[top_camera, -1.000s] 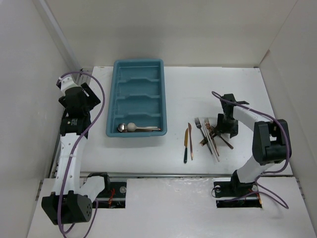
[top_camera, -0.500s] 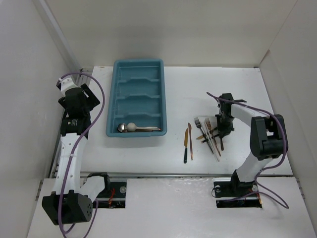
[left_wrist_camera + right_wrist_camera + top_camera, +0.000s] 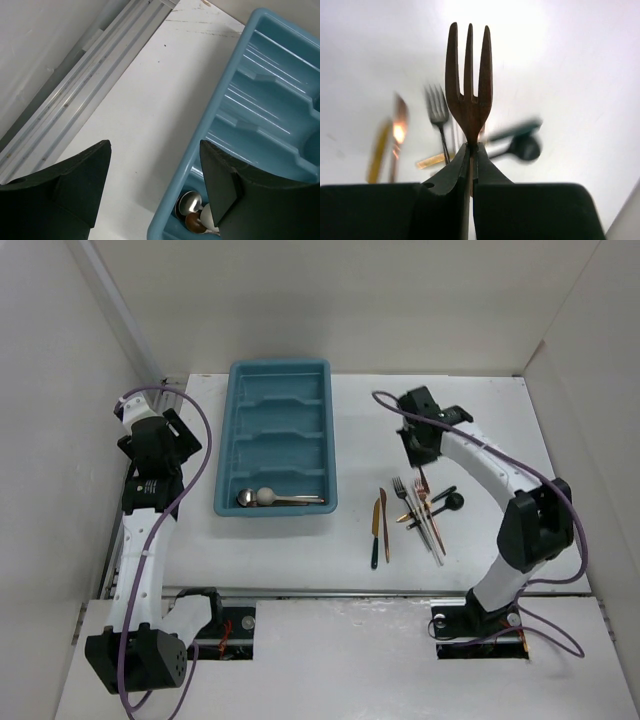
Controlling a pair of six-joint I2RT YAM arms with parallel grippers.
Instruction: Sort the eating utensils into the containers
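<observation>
My right gripper (image 3: 471, 148) is shut on the neck of a copper fork (image 3: 468, 90), tines pointing away, held in the air. In the top view this gripper (image 3: 420, 443) hangs behind the pile of eating utensils (image 3: 425, 512): forks, white sticks, a black spoon (image 3: 451, 502), a copper knife (image 3: 382, 516) and a gold-and-black knife (image 3: 375, 543). The teal tray (image 3: 280, 410) holds the containers, with spoons (image 3: 262, 498) in the nearest one. My left gripper (image 3: 155, 150) stands open to the left of the tray, above the table.
White walls close in the table on the left, back and right. An aluminium rail (image 3: 85, 90) runs along the table's left edge beside the tray. Bare white table (image 3: 480, 410) lies behind the utensil pile.
My right gripper shut on the copper fork in the pile, lifted it and swung back and left toward the tray. The black spoon now lies uncovered. The left arm has not moved.
</observation>
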